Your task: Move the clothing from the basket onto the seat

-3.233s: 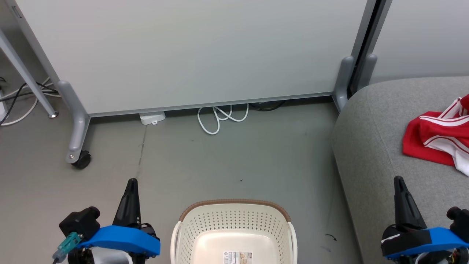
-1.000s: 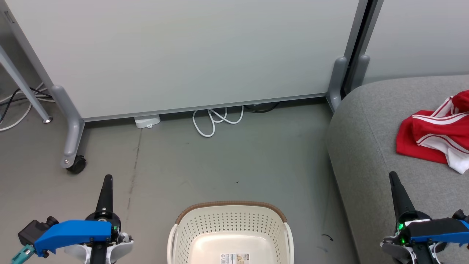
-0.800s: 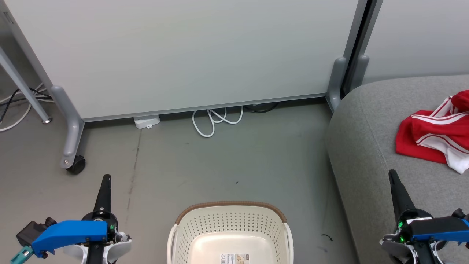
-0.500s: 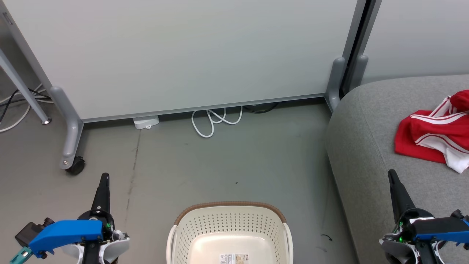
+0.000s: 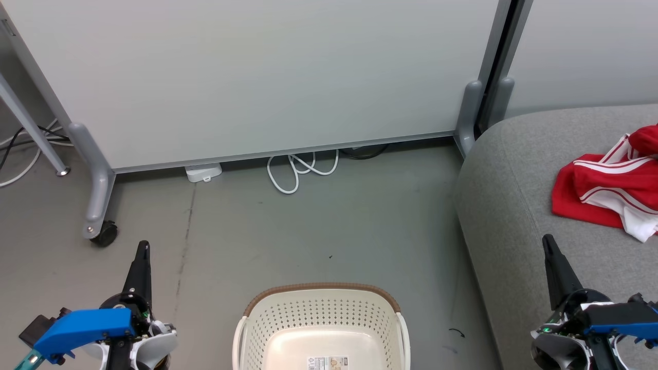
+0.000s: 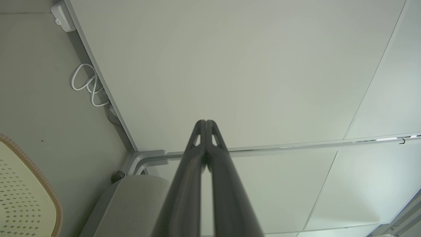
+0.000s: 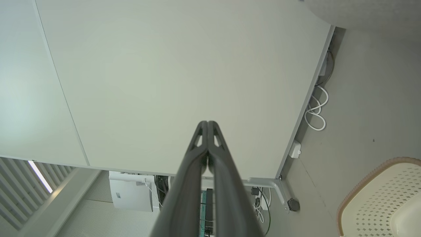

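Note:
The red clothing (image 5: pixel 609 185) with white stripes lies bunched on the grey seat (image 5: pixel 519 195) at the right edge of the head view. The cream basket (image 5: pixel 318 313) with a brown rim stands on the floor at bottom centre, its visible inside bare apart from a label. My left gripper (image 5: pixel 143 246) is shut and holds nothing, left of the basket above the floor. My right gripper (image 5: pixel 548 240) is shut and holds nothing, over the seat's front part, below the clothing. Each wrist view shows its own gripper, left (image 6: pixel 205 122) and right (image 7: pixel 207 123), with jaws pressed together. The basket's rim (image 6: pixel 49 194) (image 7: pixel 368 171) appears in both wrist views.
A pale partition panel (image 5: pixel 257 72) on grey legs with a castor (image 5: pixel 103 234) stands behind the floor space. A white coiled cable (image 5: pixel 298 172) and a small white box (image 5: pixel 203 172) lie at its foot. More cables (image 5: pixel 20 149) trail at the far left.
Both grippers have turned, and the left gripper has shifted left. The picture has drifted slightly. Clothing and basket lie as before.

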Tool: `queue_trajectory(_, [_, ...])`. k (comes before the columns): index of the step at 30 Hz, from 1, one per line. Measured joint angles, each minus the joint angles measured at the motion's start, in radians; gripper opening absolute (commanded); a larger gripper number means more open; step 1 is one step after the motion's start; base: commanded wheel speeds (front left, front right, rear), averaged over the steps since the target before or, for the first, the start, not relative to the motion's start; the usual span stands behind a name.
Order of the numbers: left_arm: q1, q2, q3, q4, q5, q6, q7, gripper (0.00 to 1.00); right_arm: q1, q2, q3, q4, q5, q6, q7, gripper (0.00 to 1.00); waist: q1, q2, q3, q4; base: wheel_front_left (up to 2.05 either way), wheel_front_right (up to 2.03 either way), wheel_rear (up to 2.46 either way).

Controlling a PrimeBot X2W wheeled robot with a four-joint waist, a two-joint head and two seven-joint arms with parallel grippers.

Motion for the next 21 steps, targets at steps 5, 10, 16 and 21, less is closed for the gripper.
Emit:
queue_trajectory(5, [0.0,0.0,0.006,-0.002,-0.035,-0.001,0.008,0.0,-0.001,0.0,0.0,0.001,0.036,0.0,0.01,0.0,0.0,0.0,-0.001,-0.002,0.0,0.0,0.0])
queue_trajectory(10, [-0.003,0.0,0.01,-0.005,-0.063,-0.002,0.013,0.0,-0.002,0.0,0.0,0.002,0.065,0.0,0.015,0.0,0.0,0.0,-0.001,-0.003,0.0,0.0,0.0])
queue_trajectory(16, [-0.003,0.0,0.01,-0.005,-0.063,-0.002,0.013,0.0,-0.004,0.0,0.0,0.002,0.065,0.0,0.015,0.0,0.0,0.0,-0.001,-0.003,0.0,0.0,0.0])
queue_trajectory(21, [-0.003,0.0,0.01,-0.005,-0.063,-0.002,0.013,0.0,-0.004,0.0,0.0,0.002,0.065,0.0,0.015,0.0,0.0,0.0,-0.001,-0.003,0.0,0.0,0.0])
